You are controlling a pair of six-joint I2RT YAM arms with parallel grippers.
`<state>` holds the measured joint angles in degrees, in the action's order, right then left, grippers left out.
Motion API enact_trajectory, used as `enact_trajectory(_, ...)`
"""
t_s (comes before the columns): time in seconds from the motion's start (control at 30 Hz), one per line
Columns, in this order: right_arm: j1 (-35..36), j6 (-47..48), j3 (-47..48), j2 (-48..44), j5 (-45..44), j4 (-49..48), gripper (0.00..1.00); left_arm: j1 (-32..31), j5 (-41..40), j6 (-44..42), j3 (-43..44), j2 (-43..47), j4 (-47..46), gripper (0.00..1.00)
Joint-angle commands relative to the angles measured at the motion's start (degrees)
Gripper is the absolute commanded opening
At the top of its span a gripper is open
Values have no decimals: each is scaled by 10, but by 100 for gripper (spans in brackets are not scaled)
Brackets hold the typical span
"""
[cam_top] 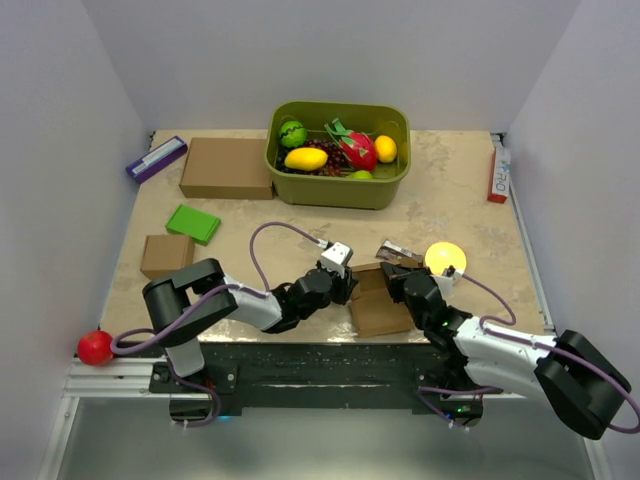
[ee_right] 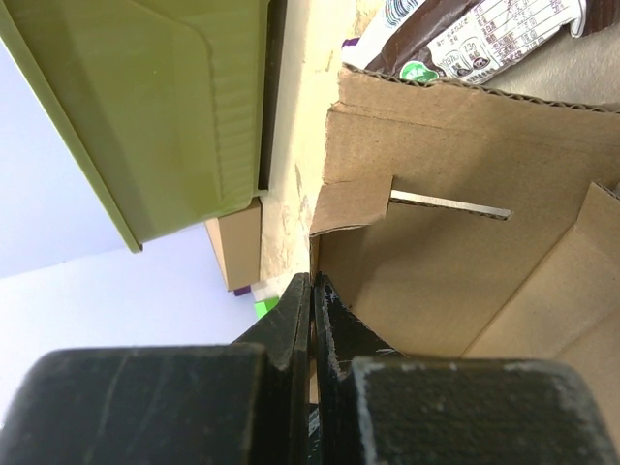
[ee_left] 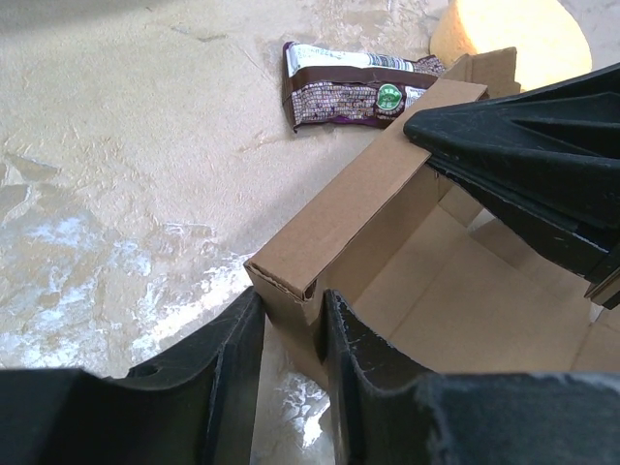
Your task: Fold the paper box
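Note:
The paper box (cam_top: pixel 378 305) is a shallow brown cardboard carton, partly erected, lying near the table's front edge between both arms. My left gripper (cam_top: pixel 347 287) is at its left side. In the left wrist view its jaws (ee_left: pixel 291 302) are shut on the corner of a folded double wall of the paper box (ee_left: pixel 339 223). My right gripper (cam_top: pixel 398 283) is at the box's far right. In the right wrist view its fingers (ee_right: pixel 312 283) are pressed together on a thin upright wall of the paper box (ee_right: pixel 446 262). That gripper's black fingers (ee_left: pixel 523 145) also show over the box.
A snack packet (cam_top: pixel 398 253) and a yellow round object (cam_top: pixel 445 257) lie just behind the box. Further back stand a green tub of toy fruit (cam_top: pixel 340 190), a large brown carton (cam_top: pixel 226 167) and a purple box (cam_top: pixel 156 158). A green block (cam_top: pixel 193 223) and small carton (cam_top: pixel 166 255) sit left.

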<state>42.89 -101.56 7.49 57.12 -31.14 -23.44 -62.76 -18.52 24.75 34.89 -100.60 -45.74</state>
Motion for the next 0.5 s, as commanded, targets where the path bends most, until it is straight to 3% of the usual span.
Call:
enact_trajectory(0.0, 11, 18, 1, -3, 24, 39, 0, -8, 38, 28, -4, 3, 25, 30)
enact_trajectory(0.3, 10, 16, -2, -11, 23, 45, 0, -8, 56, 45, -13, 18, 15, 43)
enact_trajectory(0.47, 10, 16, -2, -10, 24, 46, 0, -8, 64, 50, -11, 8, 15, 45)
